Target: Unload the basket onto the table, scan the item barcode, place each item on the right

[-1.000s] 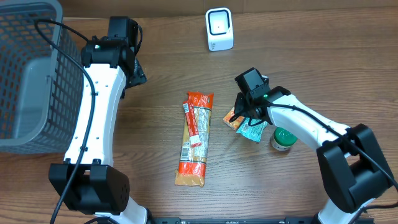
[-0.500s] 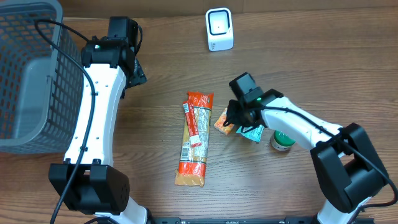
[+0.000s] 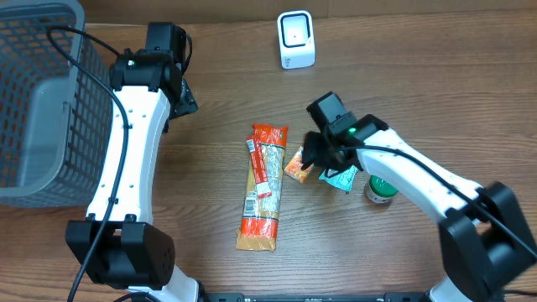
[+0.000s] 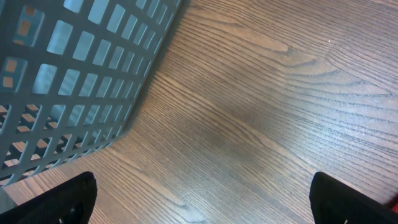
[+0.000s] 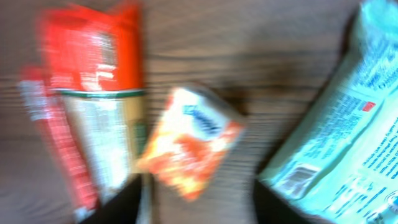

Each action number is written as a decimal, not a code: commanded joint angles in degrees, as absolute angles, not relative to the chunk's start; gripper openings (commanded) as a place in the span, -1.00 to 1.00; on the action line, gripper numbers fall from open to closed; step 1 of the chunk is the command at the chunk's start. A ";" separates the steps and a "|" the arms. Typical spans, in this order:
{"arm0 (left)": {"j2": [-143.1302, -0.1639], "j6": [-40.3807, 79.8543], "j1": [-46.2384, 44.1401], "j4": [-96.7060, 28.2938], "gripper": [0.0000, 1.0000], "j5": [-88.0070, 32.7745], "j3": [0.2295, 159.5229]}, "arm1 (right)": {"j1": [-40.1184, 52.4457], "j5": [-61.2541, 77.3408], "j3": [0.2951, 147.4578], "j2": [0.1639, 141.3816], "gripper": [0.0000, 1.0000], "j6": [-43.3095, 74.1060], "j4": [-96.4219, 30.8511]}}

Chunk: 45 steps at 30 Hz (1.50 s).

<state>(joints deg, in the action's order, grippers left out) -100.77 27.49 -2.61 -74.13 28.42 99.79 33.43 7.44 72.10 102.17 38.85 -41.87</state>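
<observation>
A small orange packet (image 3: 295, 165) lies on the table beside a long orange noodle pack (image 3: 263, 186). My right gripper (image 3: 315, 154) hovers just over its right edge. The blurred right wrist view shows the orange packet (image 5: 189, 146) with its lower corner between the spread fingers of my right gripper (image 5: 199, 208), and bare wood shows to its right. The white scanner (image 3: 296, 39) stands at the back, well apart. My left gripper (image 3: 182, 96) is open over bare wood near the basket, holding nothing (image 4: 205, 205).
A teal packet (image 3: 340, 177) and a green-lidded jar (image 3: 382, 188) lie right of the orange packet, under the right arm. A grey mesh basket (image 3: 33, 101) fills the far left; its wall (image 4: 74, 68) stands close to the left gripper.
The right gripper carried the small orange packet leftward, away from the teal packet and up to the long pack. Its jaws then spread apart. The left arm stayed still.
</observation>
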 commanded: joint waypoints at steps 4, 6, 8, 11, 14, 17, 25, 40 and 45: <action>-100.38 27.66 -2.66 -74.08 1.00 28.23 100.51 | 33.39 11.66 71.48 100.47 0.79 42.22 -41.52; -100.38 27.66 -2.66 -74.08 0.99 28.23 100.51 | 33.43 11.73 70.39 101.12 0.39 42.28 -40.71; -100.38 27.66 -2.66 -74.08 0.99 28.23 100.51 | 33.78 11.68 69.01 101.91 0.07 43.16 -39.18; -100.38 27.66 -2.66 -74.08 0.99 28.23 100.51 | 34.48 11.68 66.83 102.83 -0.19 45.23 -36.14; -100.38 27.66 -2.66 -74.06 1.00 28.23 100.51 | 34.76 11.66 64.69 103.00 -0.20 46.61 -33.19; -100.38 27.66 -2.66 -74.08 1.00 28.23 100.51 | 34.76 10.52 63.26 103.00 -0.22 48.36 -32.01; -100.38 27.66 -2.66 -74.08 0.99 28.23 100.51 | 34.76 9.96 61.30 103.00 -0.32 49.43 -29.43; -100.38 27.66 -2.66 -74.08 1.00 28.23 100.51 | 34.76 9.06 59.77 103.00 -0.33 49.56 -27.24; -100.38 27.66 -2.63 -74.08 1.00 28.23 100.51 | 34.79 9.10 59.77 103.00 -0.32 49.56 -27.29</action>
